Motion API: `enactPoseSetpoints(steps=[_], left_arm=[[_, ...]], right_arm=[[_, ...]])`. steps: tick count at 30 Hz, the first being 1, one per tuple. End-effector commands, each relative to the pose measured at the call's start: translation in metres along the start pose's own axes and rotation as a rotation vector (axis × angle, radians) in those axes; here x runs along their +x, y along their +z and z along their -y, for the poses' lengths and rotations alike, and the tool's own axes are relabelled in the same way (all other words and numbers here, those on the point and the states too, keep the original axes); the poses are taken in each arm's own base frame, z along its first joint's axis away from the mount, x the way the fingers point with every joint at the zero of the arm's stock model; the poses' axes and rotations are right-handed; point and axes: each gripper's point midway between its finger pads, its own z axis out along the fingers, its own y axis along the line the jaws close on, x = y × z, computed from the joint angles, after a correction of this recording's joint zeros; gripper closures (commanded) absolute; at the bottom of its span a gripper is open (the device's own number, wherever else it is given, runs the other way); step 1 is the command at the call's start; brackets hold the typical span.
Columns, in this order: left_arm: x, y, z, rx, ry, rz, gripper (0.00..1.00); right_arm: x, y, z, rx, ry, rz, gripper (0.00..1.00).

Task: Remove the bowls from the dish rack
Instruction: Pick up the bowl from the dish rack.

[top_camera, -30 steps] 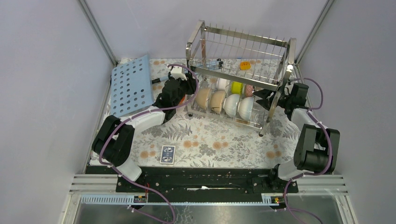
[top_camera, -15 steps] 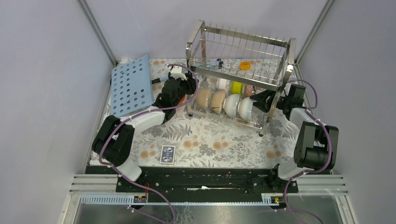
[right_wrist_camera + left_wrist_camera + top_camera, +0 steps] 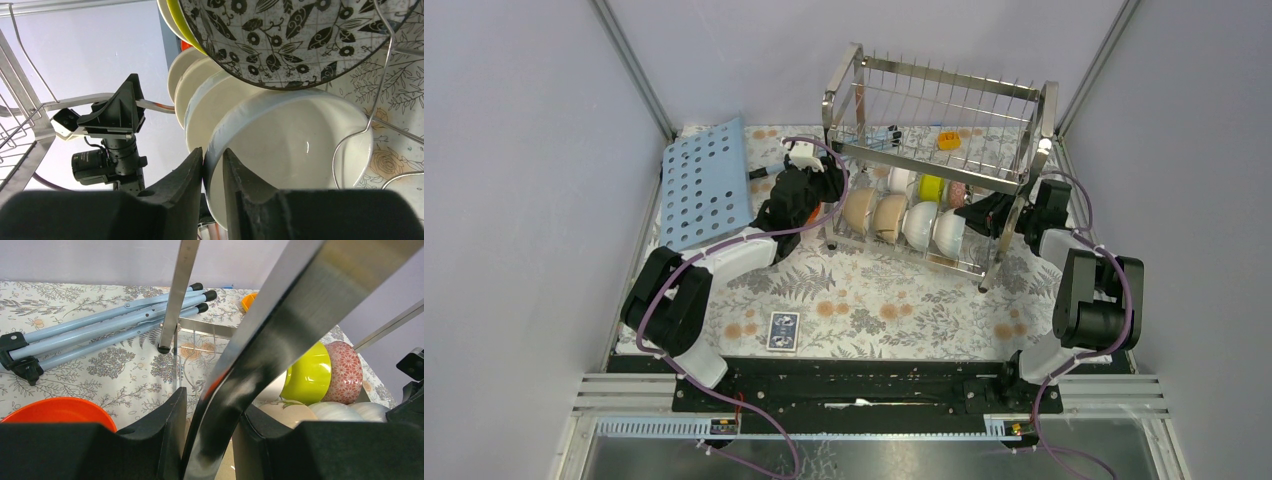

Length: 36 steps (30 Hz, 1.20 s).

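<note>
Since a second ago only the right arm has shifted, moving slightly left at the rack's right end while its jaws narrowed. The left arm has held its place.

At left, the left gripper (image 3: 827, 190) has its jaws clamped on the left end post of the large two-tier stainless-steel wire dish rack (image 3: 944, 75). The rack stands along the far edge of the flower-patterned bench (image 3: 874, 300), from the middle to the right edge.

On the lower tier a row of bowls stands on edge: two beige bowls (image 3: 861, 208), then white ones. A yellow-green bowl (image 3: 932, 187) and a red patterned bowl (image 3: 957, 192) stand behind them.

At right, the right gripper (image 3: 212, 162) has its jaws pinched on the rim of the rightmost glossy white ceramic bowl (image 3: 295, 150).

The step in hand appears to be taking out that end bowl while the left arm steadies the rack. Next, the bowl likely needs lifting clear of its wire slot, then drawing out rightward under the upper tier without knocking its neighbour.
</note>
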Motion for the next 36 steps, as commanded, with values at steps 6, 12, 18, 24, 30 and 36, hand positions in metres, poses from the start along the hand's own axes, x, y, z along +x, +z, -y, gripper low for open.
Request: enactPoseSetpoints(steps=[6,12,18,24,30,36], left_arm=[[0.031,0.005,-0.036,-0.146,-0.185,-0.06,1.0],[0.029,0.004,-0.04,-0.152,-0.188,-0.058,1.0],[0.027,0.003,-0.042,-0.152,-0.194,-0.054,1.0],[0.027,0.003,-0.042,-0.147,-0.199,-0.055,1.0],[0.028,0.003,-0.042,-0.144,-0.207,-0.055,1.0],[0.027,0.002,-0.045,-0.148,-0.213,-0.053,1.0]], right_arm=[[0.007,0.0,-0.013,-0.046,-0.034,-0.035,0.87],[0.009,-0.006,-0.02,-0.054,-0.04,-0.035,1.0],[0.01,-0.02,-0.029,-0.066,-0.046,-0.008,1.0],[0.011,-0.031,-0.045,-0.112,-0.073,0.025,1.0],[0.009,-0.042,-0.062,-0.216,-0.048,0.061,1.0],[0.012,-0.049,-0.066,-0.206,-0.06,0.08,1.0]])
